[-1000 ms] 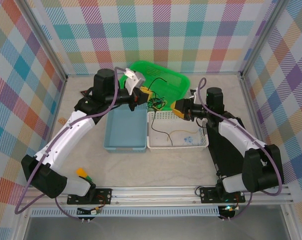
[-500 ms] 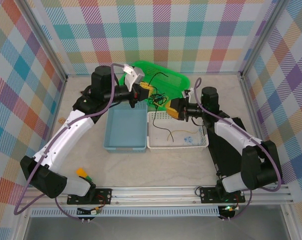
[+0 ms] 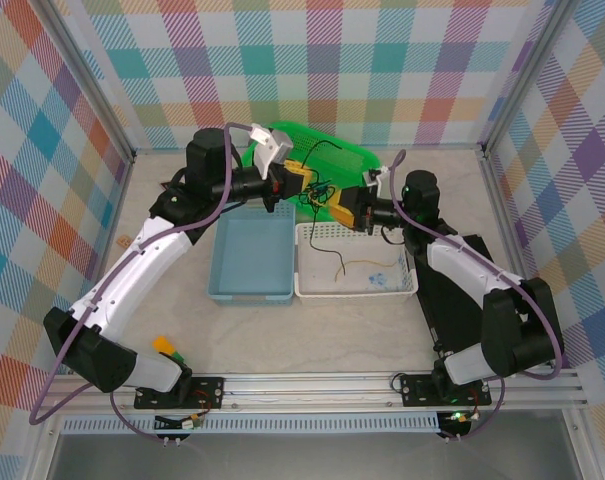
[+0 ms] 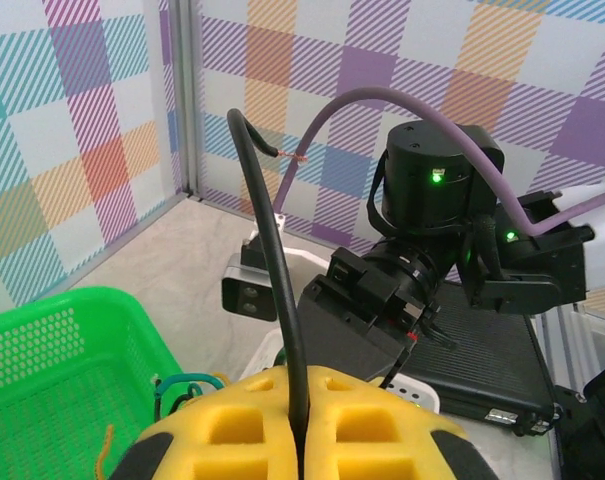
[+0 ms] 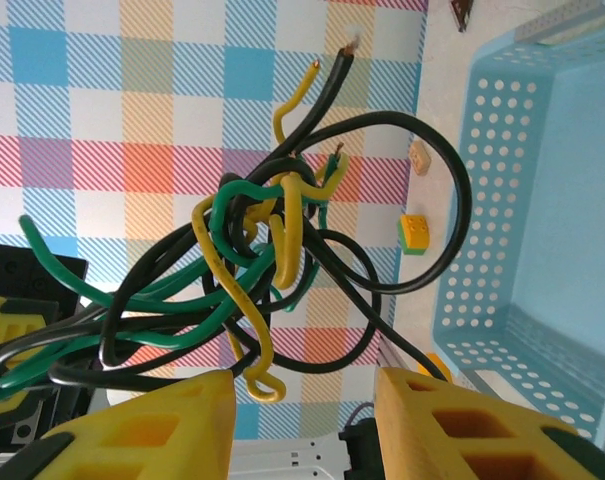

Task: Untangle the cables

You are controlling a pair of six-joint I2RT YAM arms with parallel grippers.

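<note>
Above the far rim of the white basket (image 3: 352,293), the cable knot (image 3: 318,195) hangs in mid-air btw. the two tools. By my read the task is barely under way. In the right wrist view the black cable (image 5: 467,200), green cable (image 5: 220,228) and yellow cable (image 5: 227,295) loop thru one another in one tight clump, and no strand is clear of it yet. All the real separating is left to do.

Down inside the white basket run a thin dark wire (image 3: 329,262) and a pale yellowish one (image 3: 367,264). Can't tell whether they dangle from the knot or lie loose. The blue basket (image 3: 250,292), touching the white basket's left side, holds no cable. The green basket (image 3: 354,165) sits just beyond the white basket's far rim.

Left tool (image 4: 300,400), above the white basket's far left corner: pads pressed together, pinching the black cable (image 4: 272,230), which rises out of the pinch to a cut tip.

Right tool (image 5: 302,400), over the white basket's far rim: fingers (image 5: 152,425) spread w/ a clear gap. The knot sits just ahead of that gap and the yellow cable's hooked end dips toward it. Nothing looks pinched yet.
</note>
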